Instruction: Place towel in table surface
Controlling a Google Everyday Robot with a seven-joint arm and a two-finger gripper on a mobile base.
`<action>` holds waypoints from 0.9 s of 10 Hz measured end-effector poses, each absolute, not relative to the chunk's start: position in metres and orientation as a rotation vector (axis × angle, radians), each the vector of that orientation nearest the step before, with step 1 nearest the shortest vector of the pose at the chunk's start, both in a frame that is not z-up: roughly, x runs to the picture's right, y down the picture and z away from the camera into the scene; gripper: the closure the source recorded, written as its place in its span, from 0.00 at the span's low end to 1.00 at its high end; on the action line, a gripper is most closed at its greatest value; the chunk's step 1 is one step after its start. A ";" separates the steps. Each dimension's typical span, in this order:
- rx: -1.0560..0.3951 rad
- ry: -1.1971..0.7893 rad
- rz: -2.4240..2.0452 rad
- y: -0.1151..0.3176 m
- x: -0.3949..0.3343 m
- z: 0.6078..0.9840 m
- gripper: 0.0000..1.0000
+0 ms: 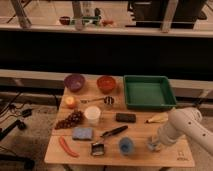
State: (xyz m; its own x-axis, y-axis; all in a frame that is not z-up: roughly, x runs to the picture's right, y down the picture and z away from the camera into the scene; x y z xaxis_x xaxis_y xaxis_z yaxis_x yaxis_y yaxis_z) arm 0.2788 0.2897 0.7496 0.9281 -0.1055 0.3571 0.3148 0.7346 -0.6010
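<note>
Robot arm (187, 126) enters from lower right of the frame, white/cream throughout, smooth glossy plastic shell. Links are thick and rounded, tube-shaped, with a bulbous rounded joint housing near the right-centre of the frame that catches a bright highlight on top. Forearm section narrows toward the wrist and looks slightly greyer in shade. Gripper (154, 145) sits at lower right of the frame, at the end of the arm, small and pale grey-white, darker than the arm shell. No cables can be made out on the arm.
</note>
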 end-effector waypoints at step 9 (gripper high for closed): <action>-0.711 -0.311 -0.234 0.290 0.279 0.749 0.20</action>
